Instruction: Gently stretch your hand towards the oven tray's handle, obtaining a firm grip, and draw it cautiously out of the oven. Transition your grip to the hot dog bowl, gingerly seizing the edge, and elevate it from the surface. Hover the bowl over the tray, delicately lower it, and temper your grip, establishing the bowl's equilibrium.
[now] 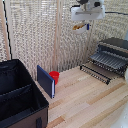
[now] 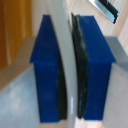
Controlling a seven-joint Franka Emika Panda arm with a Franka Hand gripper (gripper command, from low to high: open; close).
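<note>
My gripper [image 1: 85, 22] hangs high above the table, shut on the rim of the hot dog bowl [image 1: 80, 27], a small white bowl with a yellowish piece in it. In the wrist view the blue pads [image 2: 95, 65] clamp the white rim of the bowl [image 2: 62, 45] between them. The oven [image 1: 115, 47] stands at the exterior view's right. The oven tray [image 1: 104, 64] is drawn out in front of it, with the oven tray's handle [image 1: 95, 74] along its front edge. The bowl is up in the air, above and slightly to the exterior view's left of the tray.
A red cup [image 1: 54, 76] stands on the wooden table [image 1: 85, 100] beside an upright blue panel [image 1: 46, 81]. A large black open case [image 1: 20, 97] fills the exterior view's lower left. A woven screen [image 1: 40, 35] backs the scene.
</note>
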